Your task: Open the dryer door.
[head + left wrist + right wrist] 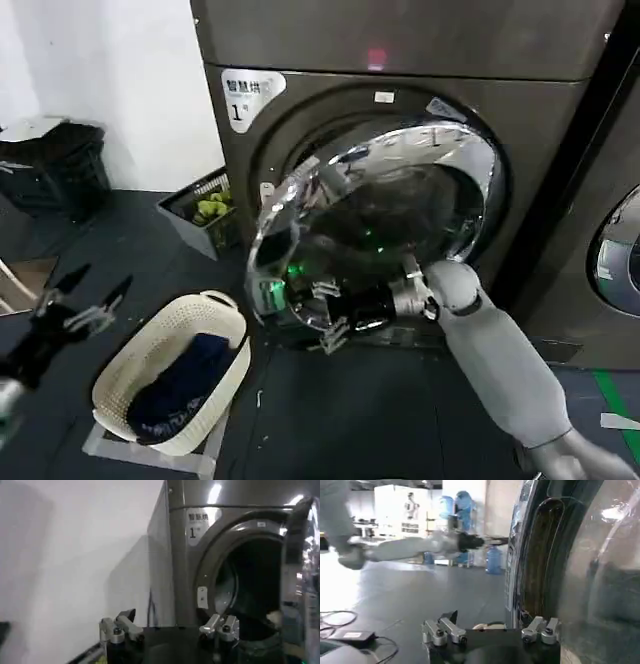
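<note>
Swinging the dryer door (385,215) wider suits an arc around its hinge; the right hand (325,318), fingers spread, works its lower rim. The left hand (85,300) moves open near the laundry basket (215,315).

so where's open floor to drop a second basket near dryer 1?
Bare dark floor lies between the laundry basket and the right arm, below the half-open dryer door. More lies left of the basket, under the left hand. It's crowded by the wall: a grey crate sits beside the dryer, and the right hand is at the door's lower edge.
</note>
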Available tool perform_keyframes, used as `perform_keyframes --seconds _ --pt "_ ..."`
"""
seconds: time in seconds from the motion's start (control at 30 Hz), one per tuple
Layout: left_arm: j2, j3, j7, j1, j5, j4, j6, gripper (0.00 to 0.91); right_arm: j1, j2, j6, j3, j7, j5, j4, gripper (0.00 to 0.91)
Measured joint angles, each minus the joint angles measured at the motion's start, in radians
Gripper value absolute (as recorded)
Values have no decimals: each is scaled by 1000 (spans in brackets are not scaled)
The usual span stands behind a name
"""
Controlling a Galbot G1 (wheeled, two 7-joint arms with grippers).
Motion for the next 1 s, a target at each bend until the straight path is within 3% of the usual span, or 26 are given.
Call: perform_keyframes --seconds 0.4,0.63,1.0 --pt "162 445 66 -369 -79 238 -50 907 -110 -45 43 97 -27 51 66 907" --pt "157 646 115 -545 -93 304 -53 907 -214 -87 62 204 -26 61 121 907" --pt "97 946 176 -817 -122 360 -66 907 -450 -93 91 529 -22 83 196 907"
